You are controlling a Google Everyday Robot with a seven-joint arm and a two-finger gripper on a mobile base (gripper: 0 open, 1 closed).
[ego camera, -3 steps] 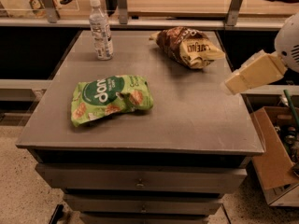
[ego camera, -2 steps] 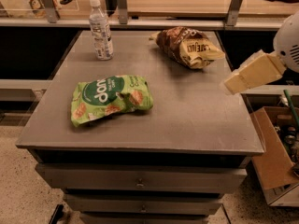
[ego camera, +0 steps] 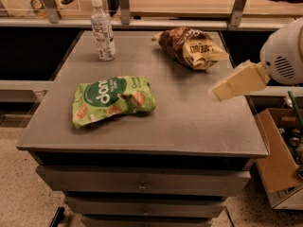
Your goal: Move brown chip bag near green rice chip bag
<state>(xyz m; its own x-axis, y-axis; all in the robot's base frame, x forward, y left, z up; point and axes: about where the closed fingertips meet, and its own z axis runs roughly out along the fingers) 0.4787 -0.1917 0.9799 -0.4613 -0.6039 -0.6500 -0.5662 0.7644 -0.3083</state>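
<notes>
The brown chip bag (ego camera: 189,46) lies at the back right of the grey table top (ego camera: 189,122), its cream-yellow end toward the right. The green rice chip bag (ego camera: 111,100) lies on the left of the middle, crumpled, with its dark green logo up. The two bags are well apart. My gripper (ego camera: 222,90) is a cream piece that reaches in from the right edge, above the table's right side. It is in front of and to the right of the brown bag, not touching it, and holds nothing that I can see.
A clear plastic water bottle (ego camera: 102,30) stands upright at the back left of the table. A metal rail with posts (ego camera: 124,6) runs behind the table. An open cardboard box (ego camera: 279,160) sits on the floor at the right. Drawers (ego camera: 142,186) are below the top.
My gripper has moved a little to the left and slightly down, farther over the table's right side. The bags and the bottle have not moved.
</notes>
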